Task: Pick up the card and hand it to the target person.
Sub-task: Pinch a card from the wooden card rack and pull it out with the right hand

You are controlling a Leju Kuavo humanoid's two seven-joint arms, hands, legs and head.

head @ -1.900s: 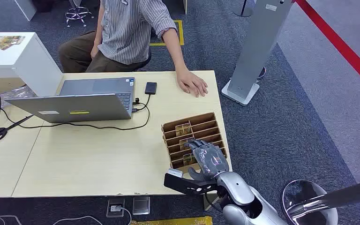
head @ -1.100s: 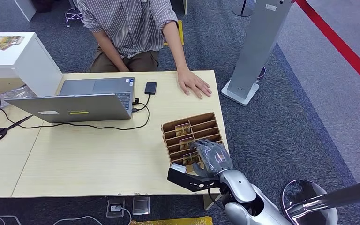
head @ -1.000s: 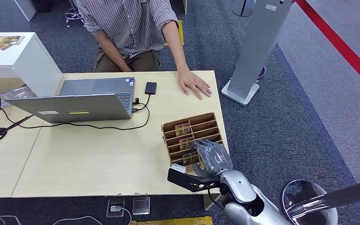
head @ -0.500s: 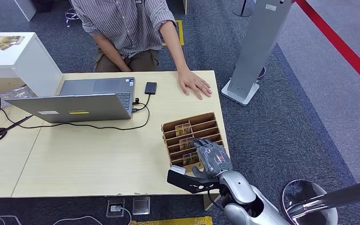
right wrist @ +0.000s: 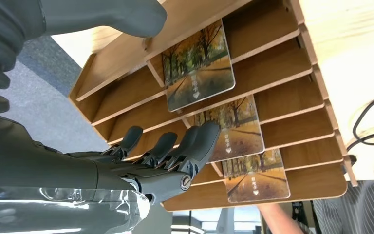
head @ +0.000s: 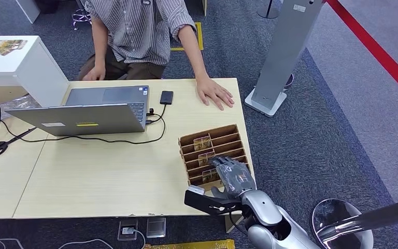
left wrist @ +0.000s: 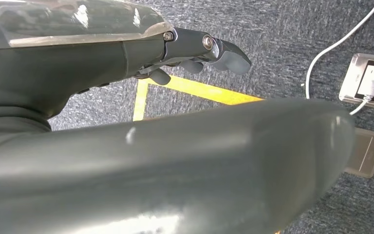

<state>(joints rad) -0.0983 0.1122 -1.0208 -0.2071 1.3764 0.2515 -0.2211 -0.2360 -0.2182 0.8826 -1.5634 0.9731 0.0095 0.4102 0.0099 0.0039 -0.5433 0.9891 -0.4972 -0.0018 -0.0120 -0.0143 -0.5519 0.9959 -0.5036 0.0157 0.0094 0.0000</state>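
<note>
A wooden slotted rack [head: 223, 134] stands at the table's near right corner with three cards [head: 202, 141] in it, each printed with autumn trees. My right hand [head: 232, 176] hovers over the rack's near slots, fingers apart and holding nothing. In the right wrist view the fingertips [right wrist: 207, 132] reach the edge of the middle card [right wrist: 238, 129], the thumb [right wrist: 112, 17] lies by the rack wall above the nearest card [right wrist: 198, 63], and a third card [right wrist: 255, 175] sits beyond. My left hand [left wrist: 195, 53] hangs over the carpet, fingers loose and empty. The person's hand [head: 213, 93] lies flat on the table's far edge.
A grey laptop [head: 90, 111] with its cable, a small black wired box and scissors [head: 0, 146] lie on the table [head: 109, 171]. A white box [head: 15, 62] stands at the far left. A grey pillar stand [head: 282, 52] rises right of the table.
My right hand has shifted only slightly over the rack. The seated person has leaned and moved the other arm out to behind the laptop; the hand on the table has stayed.
</note>
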